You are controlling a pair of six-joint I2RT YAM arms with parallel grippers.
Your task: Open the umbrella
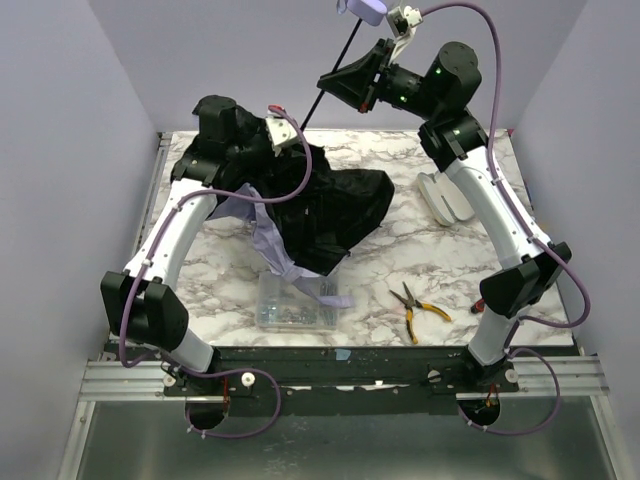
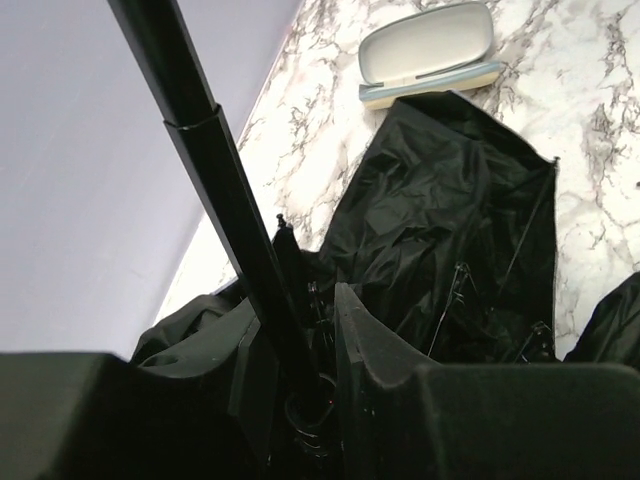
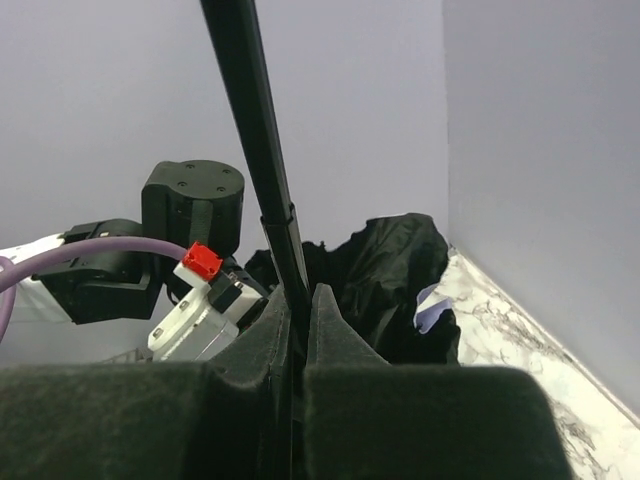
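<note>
- Pale lilac walls (image 1: 250, 50) enclose a white marble-patterned table (image 1: 420, 260), which we see from above and behind two robot arms.
- Above the left half of the table the umbrella (image 1: 330, 215) is held up. Its black canopy (image 2: 440, 200) is slumped in loose folds, with a strip of lilac outer cloth showing at the near edge.
- The thin black shaft (image 3: 255, 120) is drawn out long. It rises at a slant from the canopy towards the back right, ending in a pale handle (image 1: 365, 10) at the top edge of the overhead view.
- The right gripper (image 3: 298, 310) is raised above the back of the table, its jaws pinched tight on the shaft below the handle.
- The left gripper (image 2: 300, 305) sits low in the cloth with its jaws partway apart on either side of the shaft. We cannot tell whether they press on anything.
- We judge the task partly done. The shaft looks extended, but the ribs are folded and the canopy is not yet spread. The sliding collar would need to go up the shaft until it locks.
- Nearer the arms are a clear box of screws (image 1: 295, 305), touching the cloth, and yellow-handled pliers (image 1: 418, 310).
- A pale glasses case (image 1: 445, 198) lies to the right.
</note>
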